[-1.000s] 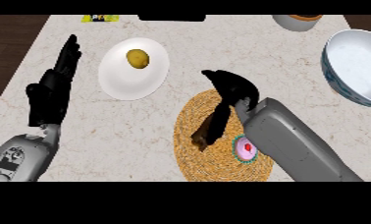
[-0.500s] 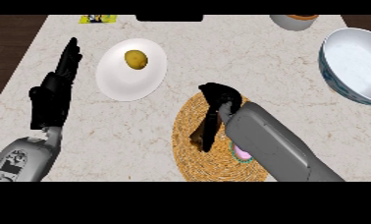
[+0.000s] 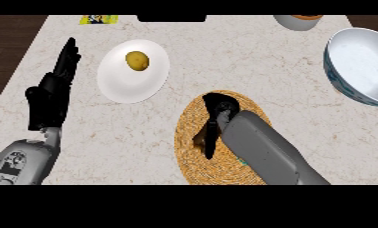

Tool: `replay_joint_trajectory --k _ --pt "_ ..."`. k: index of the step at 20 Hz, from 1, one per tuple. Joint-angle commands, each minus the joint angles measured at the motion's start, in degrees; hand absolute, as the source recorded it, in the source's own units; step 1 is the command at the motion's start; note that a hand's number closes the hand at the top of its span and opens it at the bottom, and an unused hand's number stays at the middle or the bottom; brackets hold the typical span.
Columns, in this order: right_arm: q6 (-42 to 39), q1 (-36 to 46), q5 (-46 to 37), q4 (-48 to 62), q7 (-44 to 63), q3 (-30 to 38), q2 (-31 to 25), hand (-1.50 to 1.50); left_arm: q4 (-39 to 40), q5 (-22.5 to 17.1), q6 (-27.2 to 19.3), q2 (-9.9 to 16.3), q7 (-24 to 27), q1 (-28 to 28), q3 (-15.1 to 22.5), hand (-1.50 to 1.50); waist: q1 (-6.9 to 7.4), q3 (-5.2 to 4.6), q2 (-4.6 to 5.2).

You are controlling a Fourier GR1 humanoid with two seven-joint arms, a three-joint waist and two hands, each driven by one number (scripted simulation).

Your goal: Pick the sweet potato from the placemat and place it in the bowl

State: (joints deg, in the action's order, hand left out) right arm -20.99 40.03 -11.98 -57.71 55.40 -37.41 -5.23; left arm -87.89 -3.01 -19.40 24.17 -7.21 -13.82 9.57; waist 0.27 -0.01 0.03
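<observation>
While the right hand curls down on the mat, a brown sliver beneath suggests the sweet potato: firm, heavyish, best held mid-body. Bowl far right. Left hand rests, fingers straight.

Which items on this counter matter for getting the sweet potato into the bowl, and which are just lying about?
Part of the job:
- right hand, fingers curled down
- sweet potato, barely visible under that hand
- woven placemat
- large bowl at the right edge

Lying about:
- white plate with a potato
- small container at the far edge
- yellow packet
- left hand, resting open
</observation>
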Motion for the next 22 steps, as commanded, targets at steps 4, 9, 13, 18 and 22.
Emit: replay_joint_trajectory --k 4,9,13,18,22 --pt "-0.2 -5.0 -6.6 3.1 -3.2 1.6 2.1 -1.50 -5.5 3.6 1.0 -1.9 -2.9 3.4 -0.4 0.00 0.03 0.02 -0.05" --pt "-8.0 -4.1 -7.1 0.9 -5.2 2.0 0.0 1.50 -0.7 2.1 3.9 -1.6 -1.1 -0.2 -4.3 0.00 -0.35 0.00 -0.04" --pt "-1.5 -5.5 -14.6 5.4 -11.9 0.0 2.4 1.50 -0.5 6.2 1.7 -4.7 -2.3 -1.0 -2.4 0.00 -0.17 0.02 0.05" --pt "-0.8 -4.6 -15.4 8.0 -16.4 3.2 2.8 1.50 0.7 3.9 5.4 -3.9 -0.6 -0.3 -4.6 0.00 -0.06 0.02 0.14" --pt "4.1 0.4 -15.4 10.3 -14.1 5.9 5.1 1.50 -1.0 5.4 4.6 -5.1 -1.8 -0.3 -4.2 0.00 0.53 0.02 0.20"
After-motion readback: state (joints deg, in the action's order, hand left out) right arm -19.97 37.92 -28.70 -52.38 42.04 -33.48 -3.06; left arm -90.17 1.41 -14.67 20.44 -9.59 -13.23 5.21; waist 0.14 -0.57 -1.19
